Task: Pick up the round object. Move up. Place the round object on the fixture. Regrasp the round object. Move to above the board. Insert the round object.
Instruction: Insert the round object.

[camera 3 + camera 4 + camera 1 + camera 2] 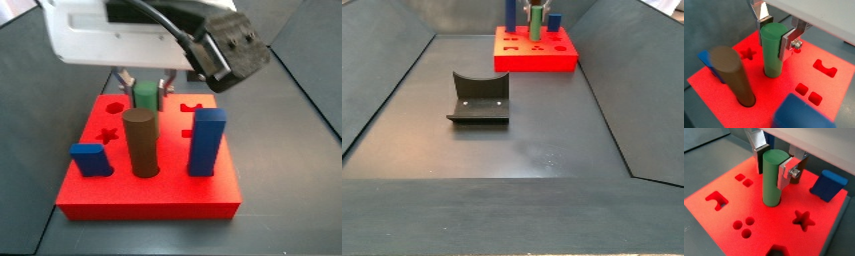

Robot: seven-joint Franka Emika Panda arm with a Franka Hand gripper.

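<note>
Gripper (777, 34) is positioned over the board (811, 72), its fingers closed on the upper part of the round object (772, 50). The green peg stands upright with its lower end seated in a round hole in the board (724, 218). The fixture (478, 98) sits well apart, unoccupied. A brown cylinder (734, 75) and blue block (828, 184) stand in neighbouring holes.

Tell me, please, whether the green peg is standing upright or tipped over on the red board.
Upright. In both wrist views the green peg stands vertical with its lower end in a hole of the red board, the gripper clamped near its top.
</note>
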